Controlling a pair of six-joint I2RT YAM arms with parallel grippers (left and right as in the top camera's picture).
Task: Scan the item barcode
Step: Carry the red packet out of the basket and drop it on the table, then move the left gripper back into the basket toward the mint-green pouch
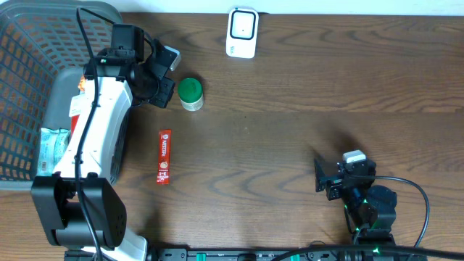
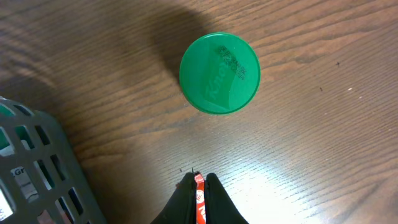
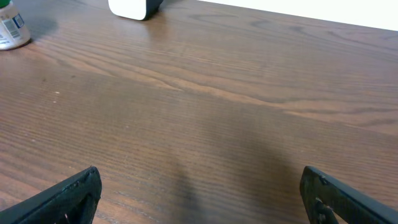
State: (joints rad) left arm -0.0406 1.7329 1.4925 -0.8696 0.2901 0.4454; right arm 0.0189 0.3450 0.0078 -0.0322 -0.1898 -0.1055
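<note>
My left gripper (image 1: 165,90) (image 2: 199,178) hangs over the table just left of a green-lidded jar (image 1: 190,93) (image 2: 219,73). Its jaws are shut, and nothing is pinched between them. A red stick packet (image 1: 164,156) lies flat on the table below the left gripper. At the far edge stands a white scanner (image 1: 242,32) (image 3: 134,7). My right gripper (image 1: 324,179) (image 3: 199,199) is wide open over bare wood at the front right, holding nothing.
A grey mesh basket (image 1: 29,87) (image 2: 37,168) with packaged goods fills the left side under my left arm. The jar also shows at the far left of the right wrist view (image 3: 11,28). Cables trail from both arms.
</note>
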